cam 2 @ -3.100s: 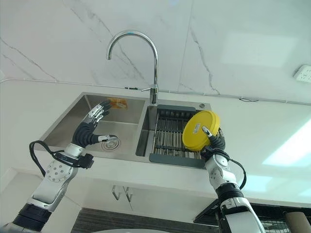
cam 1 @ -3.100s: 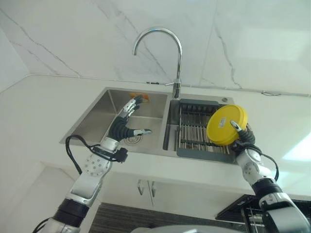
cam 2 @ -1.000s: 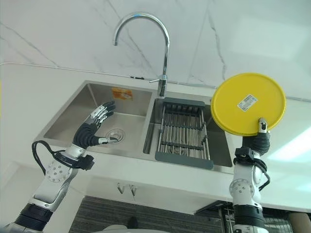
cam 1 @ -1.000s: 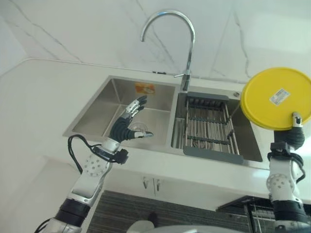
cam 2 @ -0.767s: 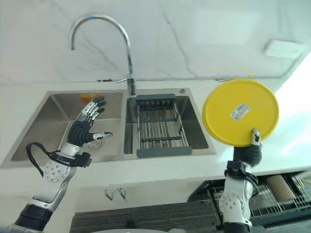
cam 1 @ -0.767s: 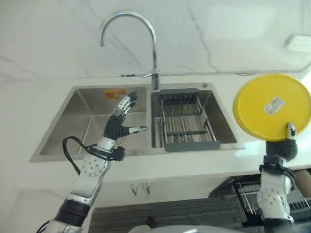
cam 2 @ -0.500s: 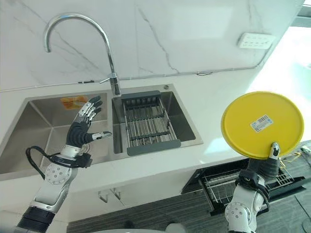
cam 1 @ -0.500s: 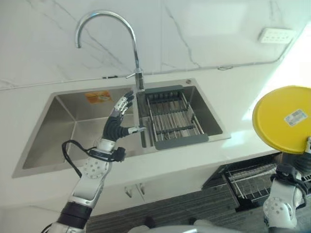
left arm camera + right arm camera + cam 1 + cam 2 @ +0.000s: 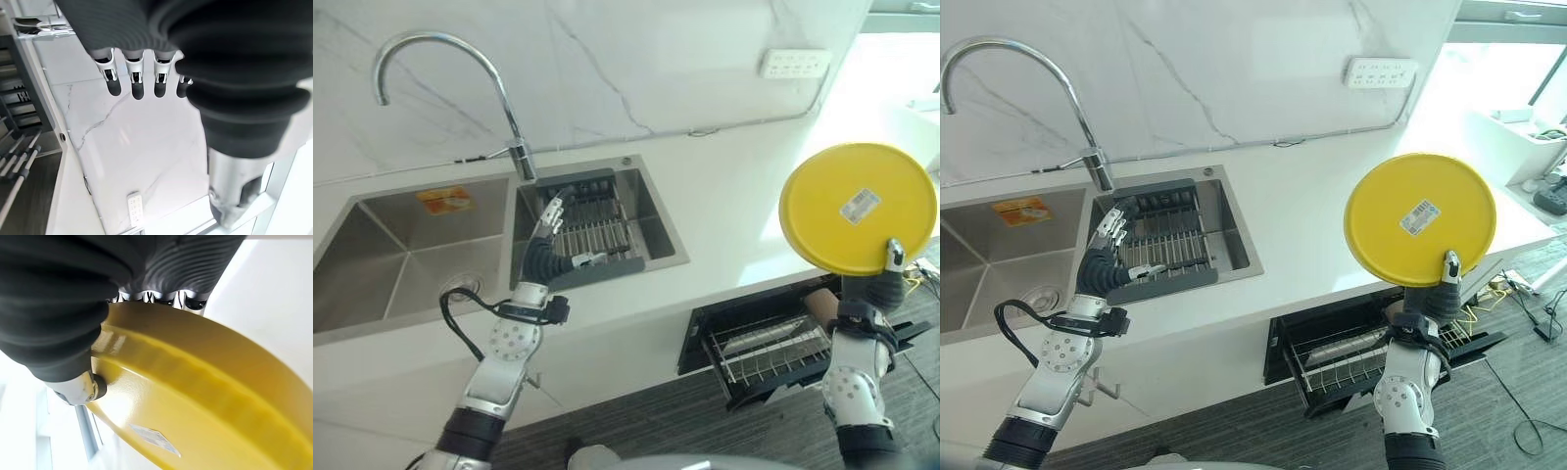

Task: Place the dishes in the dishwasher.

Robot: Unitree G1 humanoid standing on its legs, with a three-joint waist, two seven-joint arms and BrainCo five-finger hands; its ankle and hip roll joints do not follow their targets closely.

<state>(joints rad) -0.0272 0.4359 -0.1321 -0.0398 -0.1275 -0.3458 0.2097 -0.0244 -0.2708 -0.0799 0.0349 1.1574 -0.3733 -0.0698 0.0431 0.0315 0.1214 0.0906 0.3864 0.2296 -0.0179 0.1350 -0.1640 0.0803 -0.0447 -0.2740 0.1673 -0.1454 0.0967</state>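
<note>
A round yellow plate (image 9: 857,208) with a white sticker on its underside stands upright, held by its lower edge in my right hand (image 9: 873,295). The thumb presses on the plate's near face (image 9: 205,421) and the fingers lie behind it. The plate hangs above the open dishwasher (image 9: 759,348), whose wire rack is pulled out below the counter edge. My left hand (image 9: 546,257) hovers open over the dark drying rack (image 9: 589,227) in the right sink basin, fingers (image 9: 138,83) straight and holding nothing.
A white counter (image 9: 724,206) runs from the double steel sink (image 9: 401,250) to the right. A curved tap (image 9: 431,69) rises behind the sink. A wall socket (image 9: 793,64) sits on the marble wall. Dark floor lies below the counter.
The camera has swung to the right, so the sink has slid left and the open dishwasher has come into view. My right hand keeps the plate upright, now above the rack.
</note>
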